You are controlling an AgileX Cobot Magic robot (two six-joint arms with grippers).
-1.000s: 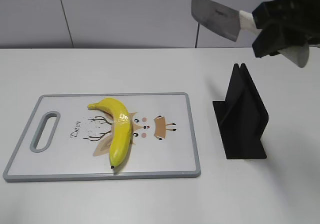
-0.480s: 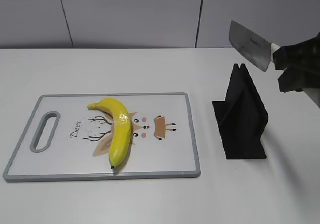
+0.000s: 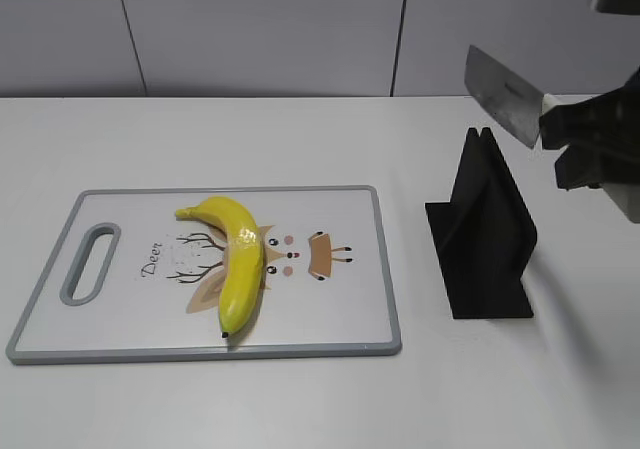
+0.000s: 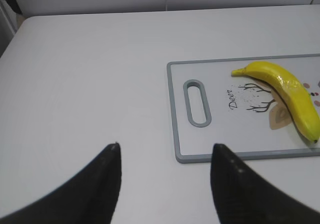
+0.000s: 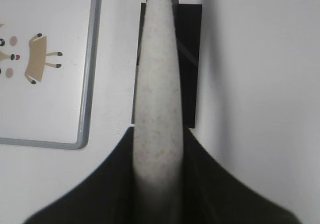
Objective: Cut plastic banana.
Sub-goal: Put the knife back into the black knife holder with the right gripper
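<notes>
**Inspector A:** Right gripper [image 3: 585, 134]: clamped on the pale handle of the knife [image 3: 503, 93]. The blade hangs in the air directly above the slot of the black knife stand [image 3: 485, 231], and the right wrist view looks straight down the handle onto that stand.

**Inspector B:** Left gripper [image 4: 165, 156]?

**Inspector A:** Fingers spread, nothing between them, hovering over bare table [image 4: 85, 79] just beside the handle end of the cutting board [image 3: 385, 269].

**Inspector B:** And the plastic banana [image 3: 236, 259]?

**Inspector A:** Lying on the board's printed face, curved, dark tip toward the near edge, well apart from the knife. It appears whole; a faint band shows mid-length, though the view is too coarse to say whether that is a closed seam or a parted one.

**Inspector B:** Assessment?

**Inspector A:** Knife is in hand; the cut itself looks already made. Remaining, in his judgement: lowering the blade into the stand and letting go.
</notes>
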